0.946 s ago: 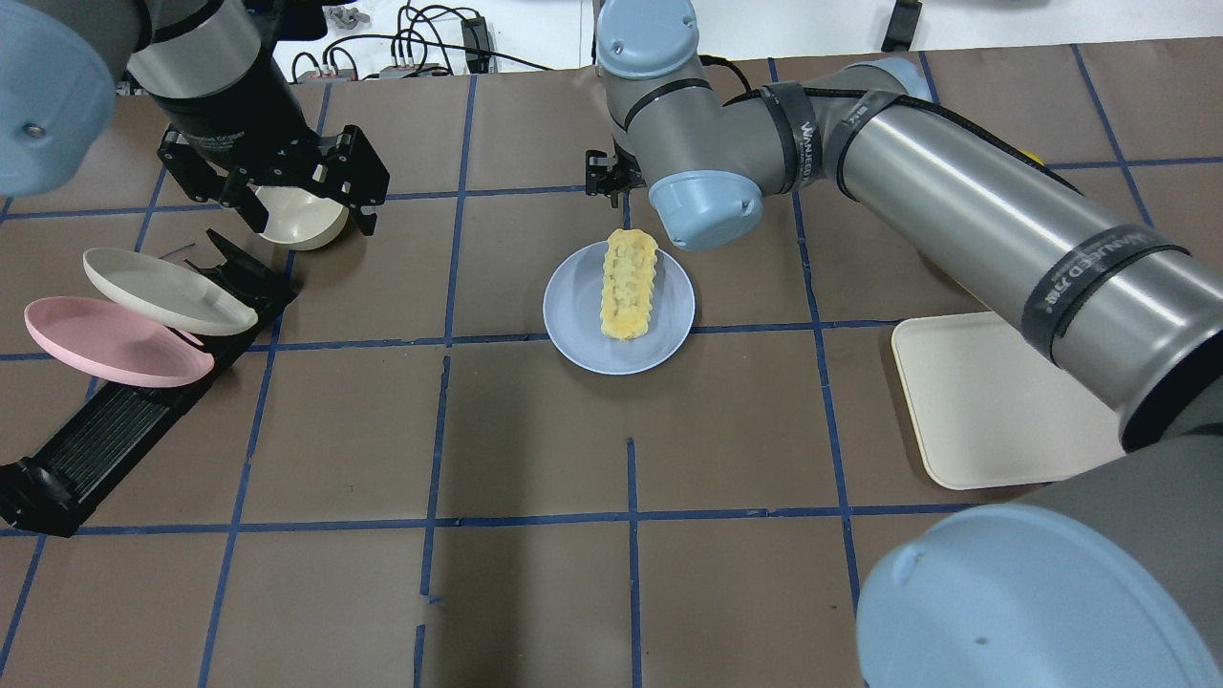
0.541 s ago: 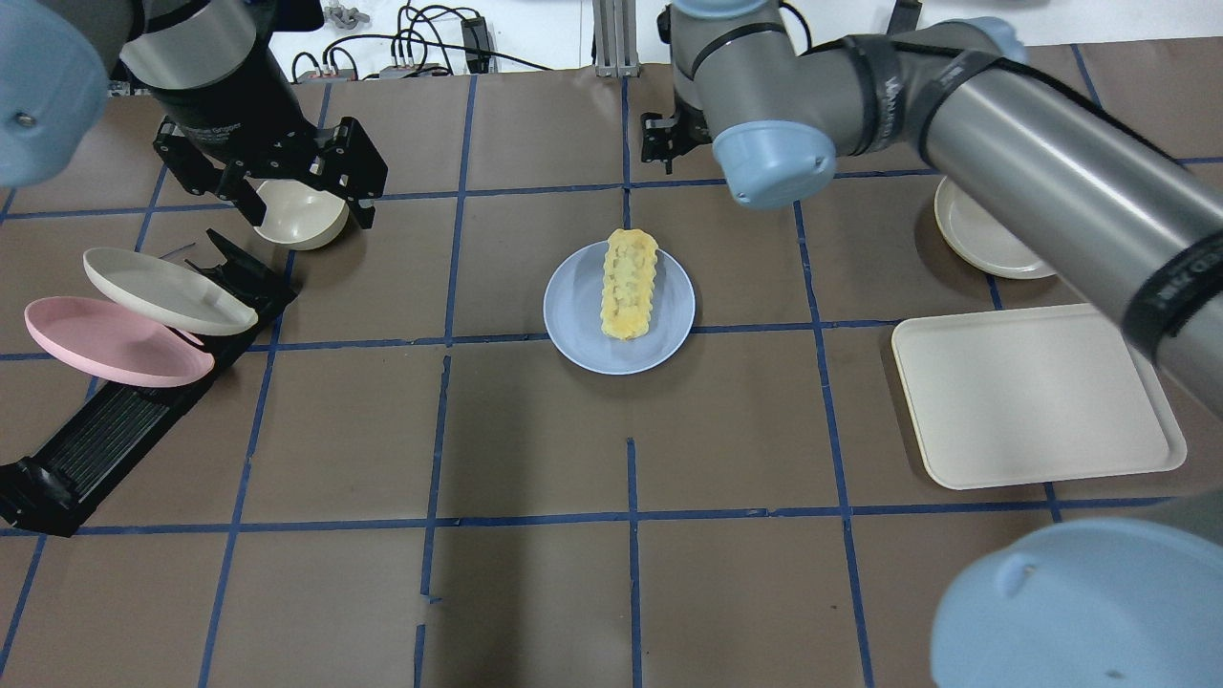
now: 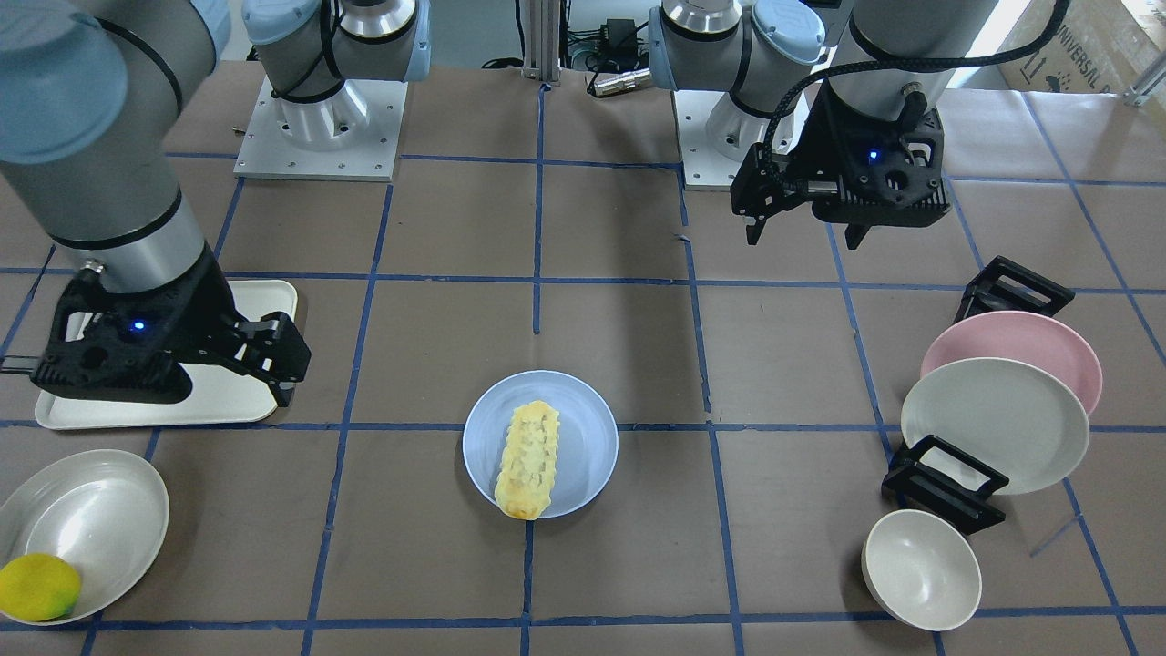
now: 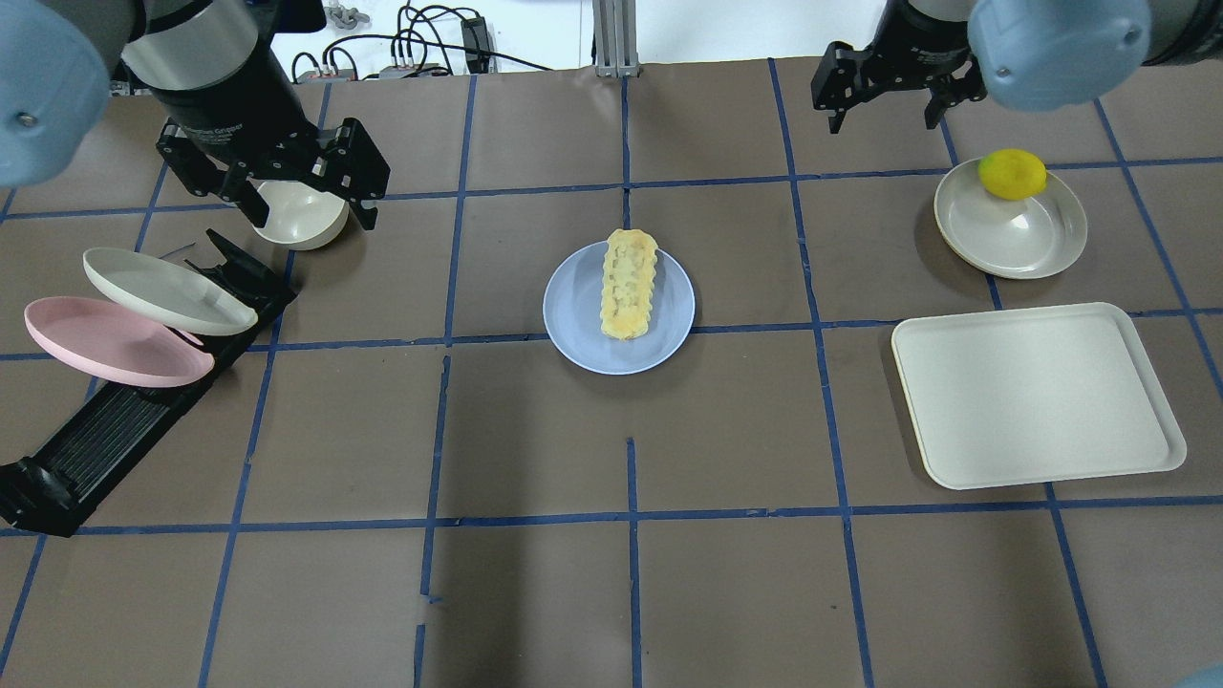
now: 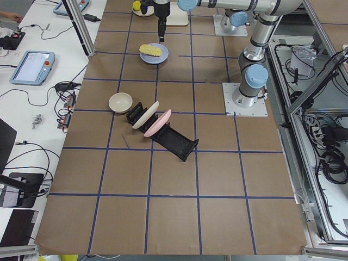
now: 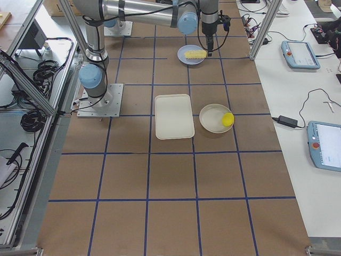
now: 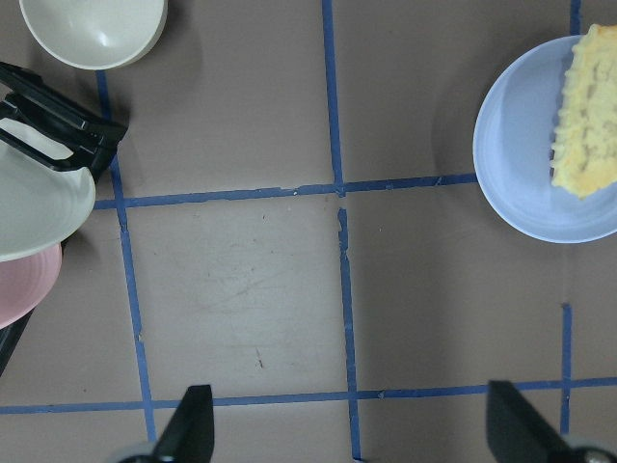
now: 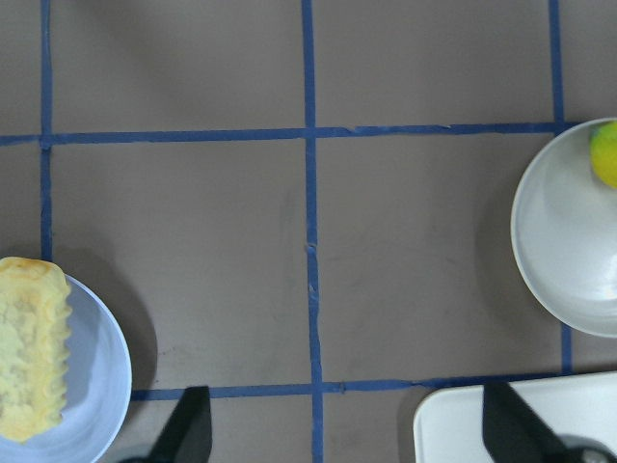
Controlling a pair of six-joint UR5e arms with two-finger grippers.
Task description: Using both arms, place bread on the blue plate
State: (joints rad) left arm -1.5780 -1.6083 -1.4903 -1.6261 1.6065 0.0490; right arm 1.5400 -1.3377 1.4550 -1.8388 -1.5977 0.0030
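Brown-papered desk (image 4: 535,592), gridded in blue tape, with cables beyond its far edge.

Item 1: bread (image 4: 629,283). It lies on the blue plate (image 4: 573,325) at mid-desk. Its long axis runs straight away from my base. The far end reaches the plate's rim.

Item 2: my left pincer (image 3: 803,228). It is spread wide, carries nothing, and hangs above the desk. The bread lies toward my middle from it, well apart.

Item 3: my right pincer (image 4: 884,113). It is also spread wide and bare, on the other side of the plate. The bread lies well apart from it too.

Item 4: the bearing. The loaf sits between my two pincers with a long flank turned toward each. I cannot tell which arm is nearer. As I judge it, the placing is done and only a pull-back remains.

Item 5: bystanders. A lemon (image 4: 1012,173) rests on a cream dish (image 4: 1013,239), with a tray (image 4: 1037,401) just beside it. There is a bowl (image 3: 920,569) on my left side.

Item 6: differences between views. Each wrist camera shows its own finger gap plainly but cuts the loaf off at the picture's edge. The overhead view shows the whole loaf and plate. The front view shows best how the loaf's outer end meets the rim.
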